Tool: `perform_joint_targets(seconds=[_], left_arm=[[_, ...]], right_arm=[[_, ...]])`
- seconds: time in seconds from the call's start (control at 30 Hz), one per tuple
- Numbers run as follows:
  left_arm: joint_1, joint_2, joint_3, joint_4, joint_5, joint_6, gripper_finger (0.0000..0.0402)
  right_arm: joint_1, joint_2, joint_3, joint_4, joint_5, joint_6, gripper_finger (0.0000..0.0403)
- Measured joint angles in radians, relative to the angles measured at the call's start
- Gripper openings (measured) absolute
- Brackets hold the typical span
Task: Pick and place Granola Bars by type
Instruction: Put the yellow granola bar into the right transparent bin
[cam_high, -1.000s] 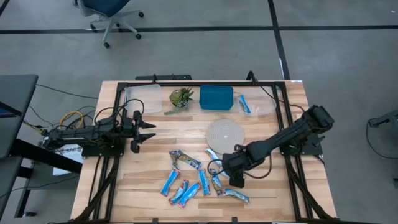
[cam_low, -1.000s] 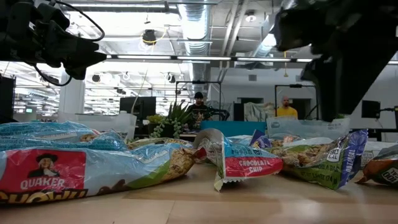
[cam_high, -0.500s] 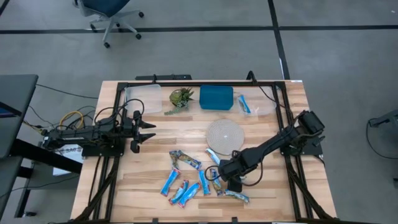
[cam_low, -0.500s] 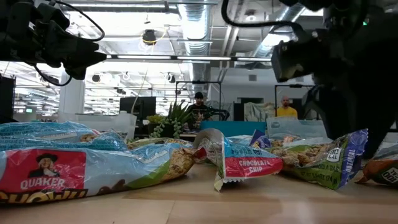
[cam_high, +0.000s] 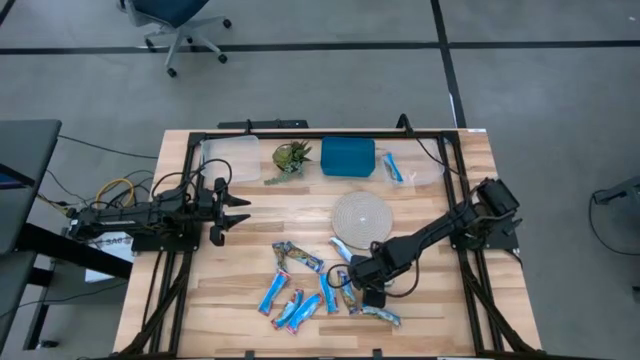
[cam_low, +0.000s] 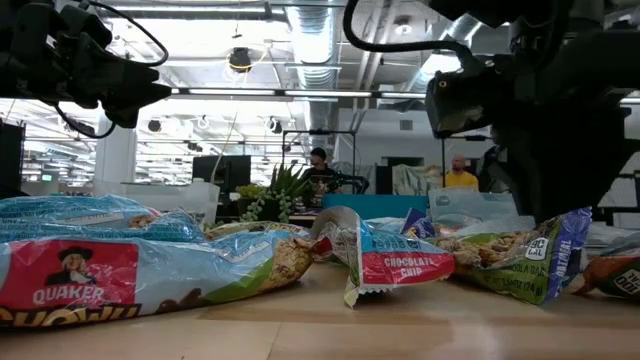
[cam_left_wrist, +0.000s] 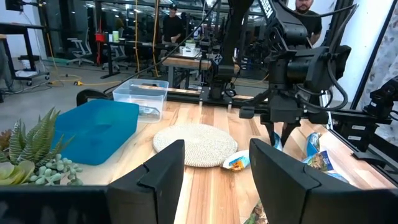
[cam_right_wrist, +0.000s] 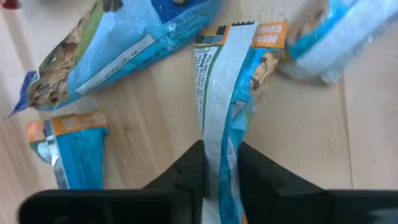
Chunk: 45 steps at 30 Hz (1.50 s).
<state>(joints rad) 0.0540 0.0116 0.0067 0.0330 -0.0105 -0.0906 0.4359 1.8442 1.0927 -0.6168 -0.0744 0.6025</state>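
Several granola bars (cam_high: 300, 285) in blue wrappers lie scattered on the near middle of the wooden table (cam_high: 230, 300). One more bar (cam_high: 392, 167) lies in a clear tub at the far right. My right gripper (cam_high: 356, 288) points down among the bars on the right of the heap. It is shut on a light blue bar with an orange end (cam_right_wrist: 233, 93). My left gripper (cam_left_wrist: 214, 174) hangs open and level above the table's left side (cam_high: 240, 208), touching nothing. My right gripper pinches the light blue bar by its two long sides (cam_right_wrist: 219, 163) between its two fingers, at the end away from the orange tip. The fingers (cam_right_wrist: 186, 177) come from above and lie across the bar. The bar lies flat on the table, its white back seam up.
A round woven mat (cam_high: 360, 215) lies behind the bars. Along the far edge stand a clear tub (cam_high: 228, 158), a green plant (cam_high: 290, 158), a blue box (cam_high: 348, 156) and the second clear tub (cam_high: 415, 165). Other bars (cam_right_wrist: 112, 50) lie close on both sides of the held one.
My right gripper has come down onto the bars and shifted a little toward the table's near edge. The left arm has kept still.
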Motion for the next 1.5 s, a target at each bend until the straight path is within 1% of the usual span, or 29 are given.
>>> perform_joint_targets(seconds=[0.17,0.3,0.47,0.57,0.7,0.87,1.03,1.13,1.27,1.4,1.5], left_arm=[[0.000,0.000,0.000,0.000,0.000,0.000,0.0174],[0.000,0.000,0.000,0.000,0.000,0.000,0.0174],[0.000,0.000,0.000,0.000,0.000,0.000,0.0174],[0.000,0.000,0.000,0.000,0.000,0.000,0.0174],[0.000,0.000,0.000,0.000,0.000,0.000,0.0174],[0.000,0.000,0.000,0.000,0.000,0.000,0.0174],[0.000,0.000,0.000,0.000,0.000,0.000,0.0174],[0.000,0.000,0.000,0.000,0.000,0.000,0.0174],[0.000,0.000,0.000,0.000,0.000,0.000,0.0174],[0.000,0.000,0.000,0.000,0.000,0.000,0.0174],[0.000,0.000,0.000,0.000,0.000,0.000,0.0174]], right_arm=[[-0.007,-0.021,0.002,-0.002,-0.010,0.000,0.0034],[-0.033,-0.074,0.005,0.001,-0.008,0.022,0.0021],[-0.101,-0.166,0.004,-0.006,-0.003,0.040,0.0017],[-0.159,-0.221,0.004,-0.011,0.022,0.053,0.0021],[-0.269,-0.290,0.004,-0.020,0.067,0.060,0.0023],[-0.442,-0.362,0.004,-0.047,0.114,0.061,0.0018],[-0.611,-0.421,0.004,-0.082,0.186,0.061,0.0017],[-0.710,-0.444,0.004,-0.119,0.231,0.062,0.0020],[-0.836,-0.472,0.004,-0.186,0.258,0.081,0.0017],[-0.934,-0.486,0.004,-0.251,0.290,0.099,0.0014],[-0.991,-0.486,0.004,-0.298,0.294,0.106,0.0017]])
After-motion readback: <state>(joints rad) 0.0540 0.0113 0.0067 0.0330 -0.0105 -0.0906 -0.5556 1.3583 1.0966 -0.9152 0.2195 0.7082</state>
